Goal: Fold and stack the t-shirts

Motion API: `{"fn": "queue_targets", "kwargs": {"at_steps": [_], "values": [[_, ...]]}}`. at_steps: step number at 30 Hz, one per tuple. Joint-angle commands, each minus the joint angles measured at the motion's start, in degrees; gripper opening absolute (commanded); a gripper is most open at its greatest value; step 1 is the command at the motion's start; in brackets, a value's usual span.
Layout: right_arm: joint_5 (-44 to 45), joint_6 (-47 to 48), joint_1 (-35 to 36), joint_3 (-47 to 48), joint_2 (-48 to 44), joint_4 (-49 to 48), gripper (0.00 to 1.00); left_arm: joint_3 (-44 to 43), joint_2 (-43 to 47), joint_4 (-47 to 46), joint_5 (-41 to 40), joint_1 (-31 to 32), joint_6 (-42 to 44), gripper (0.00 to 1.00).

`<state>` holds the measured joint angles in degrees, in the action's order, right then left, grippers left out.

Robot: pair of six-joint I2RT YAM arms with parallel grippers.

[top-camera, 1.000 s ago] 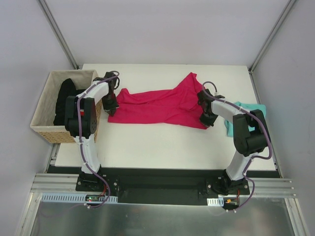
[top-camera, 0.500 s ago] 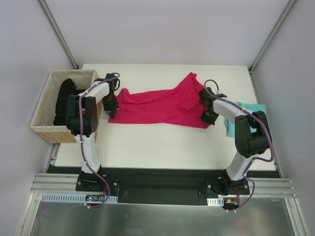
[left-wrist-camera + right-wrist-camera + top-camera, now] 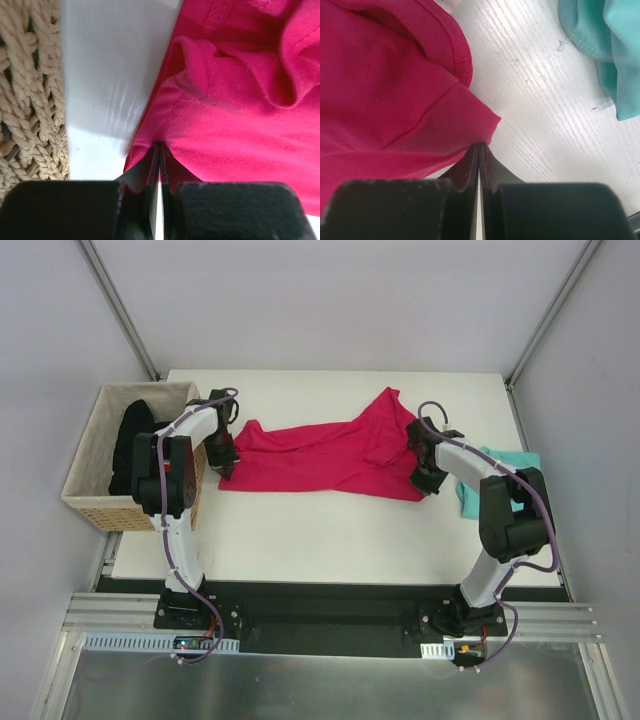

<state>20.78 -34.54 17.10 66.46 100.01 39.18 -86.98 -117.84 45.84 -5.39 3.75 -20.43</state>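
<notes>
The magenta-pink t-shirt (image 3: 325, 458) lies stretched sideways across the middle of the white table (image 3: 330, 540), with one flap pointing to the far side. My left gripper (image 3: 224, 468) is shut on its left edge; in the left wrist view the hem of the pink t-shirt (image 3: 235, 100) is pinched between the closed tips of the left gripper (image 3: 159, 147). My right gripper (image 3: 430, 483) is shut on the shirt's right corner, and the right wrist view shows the pink t-shirt (image 3: 385, 90) folding into the right gripper (image 3: 480, 147). The teal t-shirt (image 3: 500, 472) (image 3: 607, 45) lies crumpled at the table's right edge, partly under the right arm.
A woven basket (image 3: 95, 455) (image 3: 27, 95) stands on the table's left edge, close beside the left arm, with a black garment (image 3: 135, 440) inside. Bare table surface shows in front of and behind the pink shirt.
The right gripper has shifted a little to the right with the shirt's corner, and the left gripper a little to the left and farther back, drawing the pink shirt slightly tauter. Both grips are unchanged.
</notes>
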Motion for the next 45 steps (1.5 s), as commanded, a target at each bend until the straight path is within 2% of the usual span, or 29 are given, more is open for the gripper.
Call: {"fn": "queue_targets", "kwargs": {"at_steps": [1, 17, 18, 19, 20, 22, 25, 27, 30, 32, 33, 34, 38, 40, 45], "values": [[1.9, -1.0, -0.7, 1.0, -3.1, 2.1, 0.01, 0.2, -0.1, 2.2, -0.9, -1.2, -0.4, 0.00], [1.0, 0.3, -1.2, 1.0, -2.2, 2.3, 0.01, -0.2, 0.0, 2.7, -0.9, -2.0, -0.1, 0.00], [0.5, 0.6, -1.2, 2.0, -1.1, 2.6, 0.09, -0.3, 0.0, 2.8, -0.9, -2.0, -0.1, 0.00], [0.1, 1.0, -1.2, 2.3, -0.6, 2.6, 0.26, -0.3, 0.0, 2.8, -0.8, -2.0, -0.1, 0.00], [-0.2, 1.6, -1.2, 2.4, -0.2, 2.5, 0.33, -0.4, 0.0, 2.8, -0.8, -1.9, -0.1, 0.00], [-0.7, 1.8, -1.3, 2.9, 0.9, 2.3, 0.40, -0.3, 0.0, 2.8, -0.9, -2.0, -0.1, 0.00], [-1.2, 2.4, -1.2, 2.9, 1.9, 2.0, 0.44, -0.4, 0.2, 2.8, -0.9, -1.9, -0.1, 0.00], [-1.2, 2.5, -1.2, 3.0, 2.1, 1.8, 0.43, -0.4, 0.2, 2.8, -0.9, -2.0, -0.1, 0.00], [-0.9, 2.7, -1.2, 3.2, 2.6, 1.7, 0.38, -0.6, 0.2, 2.8, -0.9, -2.0, -0.1, 0.00], [-0.8, 2.6, -1.2, 3.2, 2.8, 1.7, 0.31, -1.0, 0.0, 3.0, -0.9, -2.0, -0.1, 0.00], [-0.7, 2.7, -1.2, 3.3, 2.9, 1.7, 0.22, -1.2, 0.0, 3.0, -0.9, -2.0, -0.1, 0.00], [-0.8, 2.6, -1.2, 3.3, 3.0, 1.6, 0.18, -1.3, -0.1, 3.1, -0.9, -2.0, -0.1, 0.00], [-0.8, 2.6, -1.2, 3.6, 3.7, 1.3, 0.09, -1.6, -0.1, 3.5, -0.9, -2.0, -0.1, 0.00], [-0.7, 2.6, -1.3, 3.8, 3.9, 1.4, 0.01, -1.6, -0.2, 3.5, -1.0, -2.0, -0.1, 0.00], [0.6, 2.6, -1.4, 4.4, 2.8, 1.6, 0.01, -1.6, -0.3, 3.6, -1.1, -1.9, 0.0, 0.00]]}}
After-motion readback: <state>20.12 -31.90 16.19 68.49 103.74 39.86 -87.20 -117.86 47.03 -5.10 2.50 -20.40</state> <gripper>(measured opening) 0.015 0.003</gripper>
